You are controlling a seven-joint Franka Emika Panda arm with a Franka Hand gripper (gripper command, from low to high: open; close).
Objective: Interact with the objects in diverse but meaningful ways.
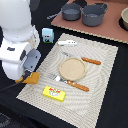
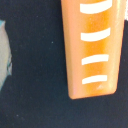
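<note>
Bread loaf (image 2: 95,47) lies directly beneath your gripper (image 1: 26,75), ungrasped; jaws are open. Packet (image 1: 54,93), carton (image 1: 47,35) sit well clear, untouched.

The orange loaf (image 2: 95,47), marked with pale slashes, lay flat on the dark surface at the mat's edge. The yellow packet (image 1: 54,93) lay flat on the mat's near part. The blue-and-white carton (image 1: 47,35) stood upright off the mat; the white piece (image 1: 67,43) lay nearby.
</note>
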